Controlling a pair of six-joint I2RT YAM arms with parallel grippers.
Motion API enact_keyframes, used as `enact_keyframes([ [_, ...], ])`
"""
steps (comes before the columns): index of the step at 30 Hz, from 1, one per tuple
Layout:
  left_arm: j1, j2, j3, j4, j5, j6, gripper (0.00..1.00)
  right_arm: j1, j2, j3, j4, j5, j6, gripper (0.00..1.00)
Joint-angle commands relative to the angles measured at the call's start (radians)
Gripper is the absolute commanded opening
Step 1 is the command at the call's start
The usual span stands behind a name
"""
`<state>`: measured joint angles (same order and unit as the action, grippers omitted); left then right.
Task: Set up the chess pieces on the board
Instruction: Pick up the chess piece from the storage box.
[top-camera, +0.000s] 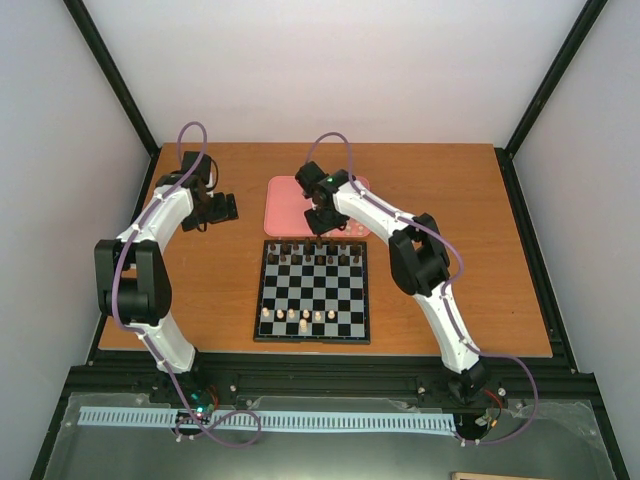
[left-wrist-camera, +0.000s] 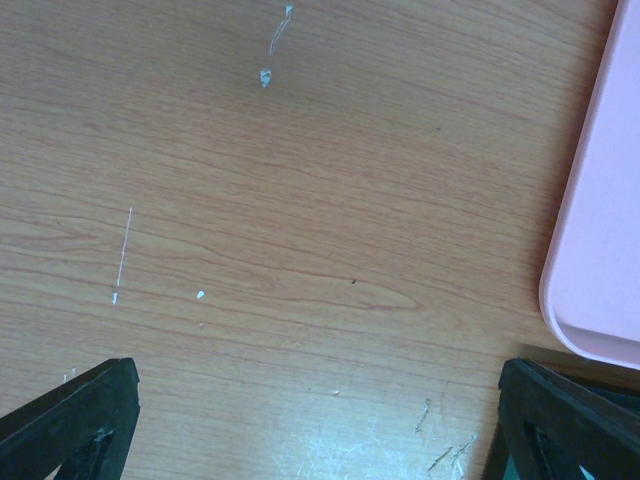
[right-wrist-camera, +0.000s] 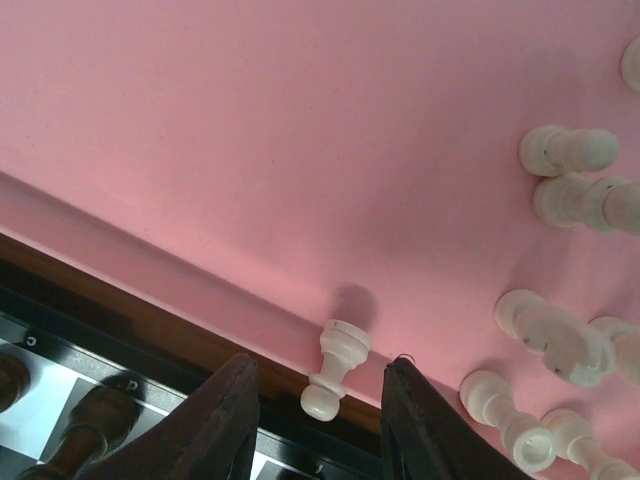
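The checkered board (top-camera: 312, 290) lies at the table's middle. Several cream chess pieces (top-camera: 292, 316) stand along its near rows, and dark pieces (top-camera: 315, 255) fill the far rows. My right gripper (top-camera: 322, 222) hangs over the near edge of the pink tray (top-camera: 285, 205). In the right wrist view it (right-wrist-camera: 318, 400) is open, its fingers on either side of a standing cream pawn (right-wrist-camera: 334, 368) without touching it. Several more cream pieces (right-wrist-camera: 560, 340) lie on the tray (right-wrist-camera: 250, 150) to the right. My left gripper (top-camera: 228, 207) is open and empty over bare wood (left-wrist-camera: 320, 420).
The board's black border and dark pieces (right-wrist-camera: 85, 425) show just below the tray rim in the right wrist view. The tray's left edge (left-wrist-camera: 600, 250) lies right of my left gripper. The orange-brown table ends in black frame rails on all sides but the far one.
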<state>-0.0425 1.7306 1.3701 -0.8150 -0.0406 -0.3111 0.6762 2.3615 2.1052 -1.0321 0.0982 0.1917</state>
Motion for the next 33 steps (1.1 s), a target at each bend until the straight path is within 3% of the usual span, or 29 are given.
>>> enact_keyframes([
  [1, -0.007, 0.019, 0.036, 0.007, 0.002, 0.003, 1.0, -0.012, 0.013, 0.03, -0.028, 0.013, 0.007, 0.34],
  [8, -0.008, 0.018, 0.04, 0.004, 0.001, 0.003, 1.0, -0.015, 0.036, 0.043, -0.05, 0.005, 0.016, 0.28],
  [24, -0.007, 0.013, 0.034, 0.004, 0.002, 0.003, 1.0, -0.025, 0.065, 0.055, -0.055, -0.002, 0.022, 0.28],
  [33, -0.007, 0.01, 0.028, 0.008, -0.002, 0.004, 1.0, -0.03, 0.07, 0.056, -0.065, -0.026, 0.021, 0.22],
])
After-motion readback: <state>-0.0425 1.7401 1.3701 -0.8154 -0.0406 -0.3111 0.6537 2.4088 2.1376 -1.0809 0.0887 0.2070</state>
